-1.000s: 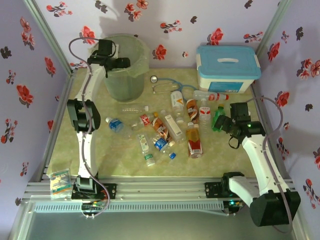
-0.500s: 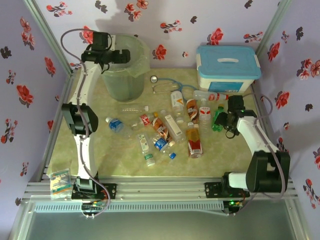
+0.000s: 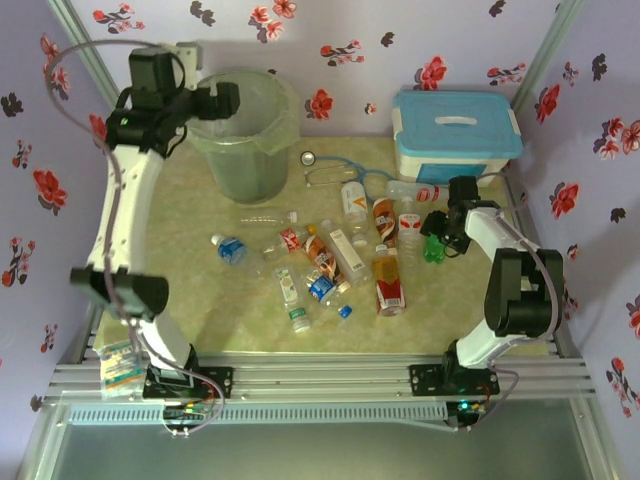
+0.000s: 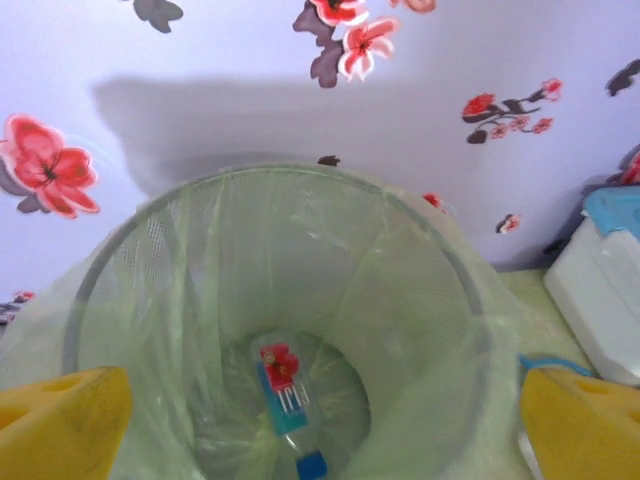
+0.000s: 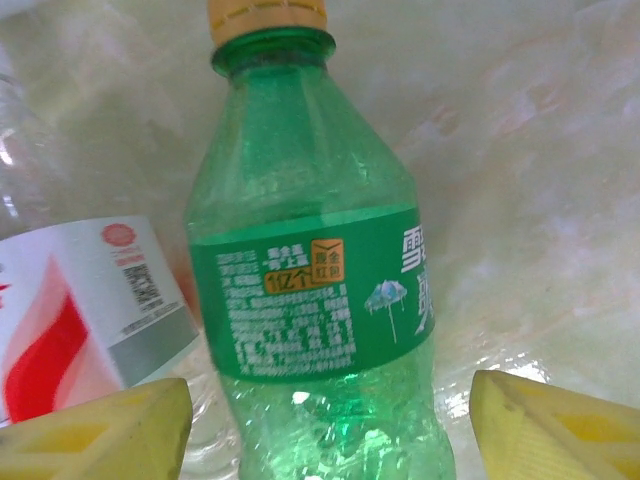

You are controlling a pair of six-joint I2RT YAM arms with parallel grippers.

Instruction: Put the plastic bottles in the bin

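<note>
Left gripper spread wide over the round translucent grey-green bin; right gripper straddles a green plastic bottle, orange-capped; whether it pinches, cannot tell.

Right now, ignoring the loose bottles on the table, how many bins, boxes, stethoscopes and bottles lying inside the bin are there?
Round translucent grey-green plastic bin: 1
White rectangular plastic box with light-blue lid: 1
Blue-tubed stethoscope: 1
Clear blue-capped plastic bottle inside the bin: 1
Total: 4
</note>
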